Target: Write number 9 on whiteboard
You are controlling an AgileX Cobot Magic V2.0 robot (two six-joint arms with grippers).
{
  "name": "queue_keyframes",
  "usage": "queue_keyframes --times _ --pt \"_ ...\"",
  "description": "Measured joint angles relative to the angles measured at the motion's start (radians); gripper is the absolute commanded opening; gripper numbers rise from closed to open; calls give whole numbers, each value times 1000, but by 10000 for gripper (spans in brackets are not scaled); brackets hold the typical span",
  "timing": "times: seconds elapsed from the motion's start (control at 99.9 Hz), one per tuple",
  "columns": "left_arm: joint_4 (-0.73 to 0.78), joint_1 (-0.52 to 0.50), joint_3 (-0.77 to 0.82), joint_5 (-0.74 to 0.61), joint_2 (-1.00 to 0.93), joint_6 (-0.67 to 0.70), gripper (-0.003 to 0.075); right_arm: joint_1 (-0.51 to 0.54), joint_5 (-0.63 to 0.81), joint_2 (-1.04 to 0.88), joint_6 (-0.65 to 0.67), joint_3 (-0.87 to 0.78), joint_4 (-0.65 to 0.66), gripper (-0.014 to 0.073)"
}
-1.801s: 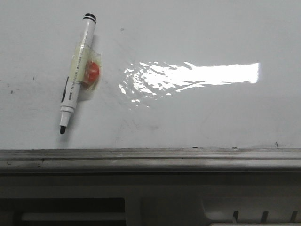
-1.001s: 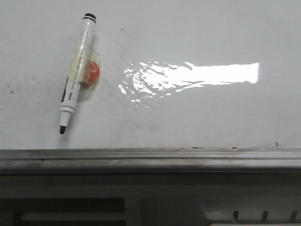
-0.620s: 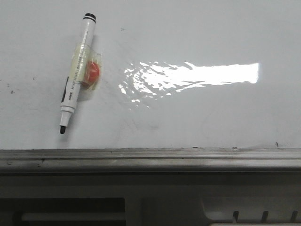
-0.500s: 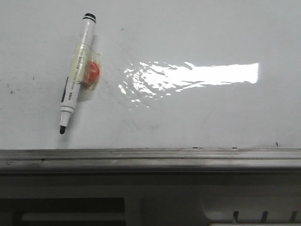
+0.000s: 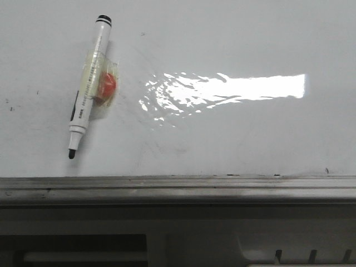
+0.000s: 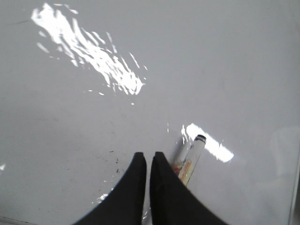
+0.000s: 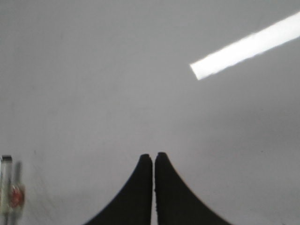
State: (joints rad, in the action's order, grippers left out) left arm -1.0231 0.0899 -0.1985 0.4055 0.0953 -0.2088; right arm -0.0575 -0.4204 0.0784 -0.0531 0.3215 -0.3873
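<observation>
Front view: the whiteboard (image 5: 233,139) fills the upper part of the picture, with its grey metal edge rail (image 5: 178,189) running straight across below and a grey slotted panel (image 5: 194,245) beyond the rail. A marker (image 5: 87,86) lies on the board at far left, tip toward the rail, with a red magnet (image 5: 107,84) taped against its barrel. To the right of the marker the board is bare apart from a glare patch (image 5: 233,89), faint smudges and tiny specks. No number 9 is drawn on it. Compared with half a second earlier, the marker sits very slightly higher and further left in the picture.

Left wrist view: the left gripper (image 6: 148,157) has its fingers nearly touching, holding nothing, above the board with the marker (image 6: 191,161) just beside it.

Right wrist view: the right gripper (image 7: 153,157) is closed and empty over plain board; the marker (image 7: 10,192) shows at the edge, blurred.
</observation>
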Motion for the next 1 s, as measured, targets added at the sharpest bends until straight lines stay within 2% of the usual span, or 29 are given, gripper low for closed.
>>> queue_keyframes --times 0.15,0.21,0.26,0.37,0.41,0.46,0.58,0.68,1.001 --pt "242 0 -170 158 195 -4 -10 0 -206 133 -14 179 179 -32" --pt "302 0 -236 204 282 -9 47 0 -244 171 -14 234 203 15" --pt "323 0 -281 236 343 -27 131 0 -264 197 -15 266 212 89" --pt "318 20 -351 288 448 -100 330 0 -276 232 -15 297 214 332" --pt "301 36 -363 297 473 -138 346 0 -281 240 -15 297 214 410" --pt "280 62 -368 304 508 -181 338 0 -293 252 -15 297 212 458" --pt "257 147 -370 298 579 -237 316 0 -298 264 -15 297 206 434" --pt "248 232 -370 243 641 -252 316 0 -292 264 -15 297 204 416" --pt "160 547 -372 -104 869 -257 316 0 -279 282 -15 297 204 415"
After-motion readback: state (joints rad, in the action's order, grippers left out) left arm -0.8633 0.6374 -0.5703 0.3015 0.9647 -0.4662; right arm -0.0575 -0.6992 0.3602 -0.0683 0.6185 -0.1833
